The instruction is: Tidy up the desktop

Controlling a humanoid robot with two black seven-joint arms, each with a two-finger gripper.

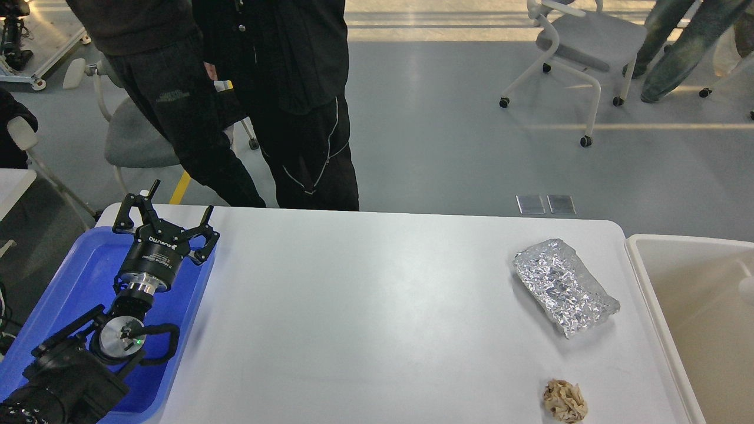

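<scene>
A: Here's the worktop (365, 318), wide and white, filling the middle of the view, and it isn't tidy yet. Two bits of rubbish sit on its right side.

B: Right, a crumpled sheet of foil (564, 286) towards the far right, and a small wad of brownish paper (565, 400) at the near right edge. The two lie well apart.

A: And the left gripper (171, 222)?

B: Hovering over the far end of the blue tray (82, 277) on the left, fingers spread, holding nothing. The right gripper isn't in view.

A: The cream tub (654, 294) just beside the worktop's right end looks the likely place for both.

B: I'd say both pickups remain.
</scene>
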